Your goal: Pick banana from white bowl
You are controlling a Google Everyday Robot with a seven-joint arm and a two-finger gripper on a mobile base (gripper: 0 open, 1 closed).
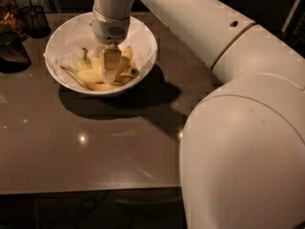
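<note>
Yellow against the paper-lined white bowl (143, 63) at the far left of the table (95, 156), the banana (89, 75) was overhung by the gripper (111, 67), its grip impossible to tell, so a firm mid-body clamp before a straight lift was judged best.

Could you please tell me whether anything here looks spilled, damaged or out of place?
Nothing stands out. The white bowl sits upright on the table. The banana and the smaller bananas lie inside on the paper lining, and the gripper hangs among them.
</note>
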